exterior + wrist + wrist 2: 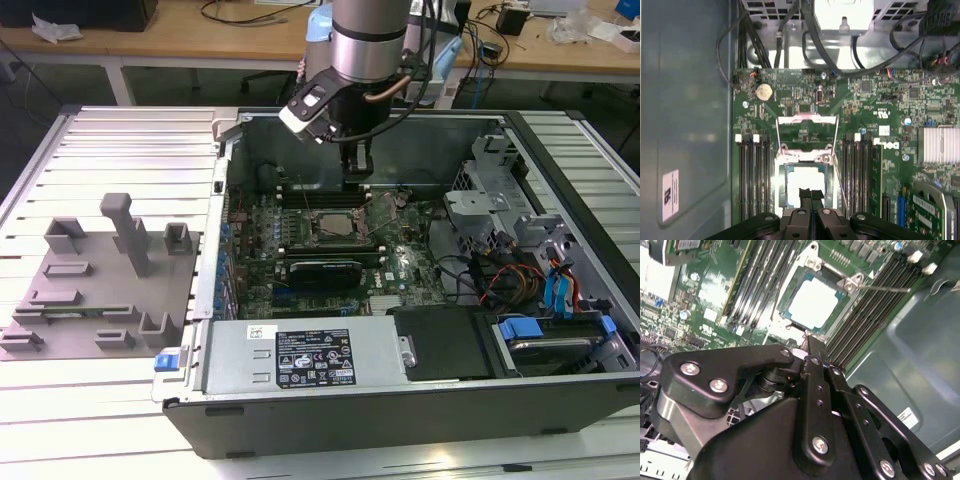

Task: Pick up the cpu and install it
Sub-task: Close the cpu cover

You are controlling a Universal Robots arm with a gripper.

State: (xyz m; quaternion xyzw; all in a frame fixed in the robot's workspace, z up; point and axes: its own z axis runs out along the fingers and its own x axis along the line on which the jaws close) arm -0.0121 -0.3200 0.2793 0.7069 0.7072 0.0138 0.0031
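In the exterior view, your gripper (357, 178) hangs inside the open computer case (300, 420), just above the cpu (339, 226) lying in the motherboard socket. In the second wrist view, its fingers are pressed together on nothing, near the cpu's (812, 302) edge. In the first wrist view, the cpu (805, 181) sits in the socket below the raised load plate (806, 120).

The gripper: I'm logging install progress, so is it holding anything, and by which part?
Nothing is held. The gripper is shut and empty; the cpu lies in its socket on the motherboard.
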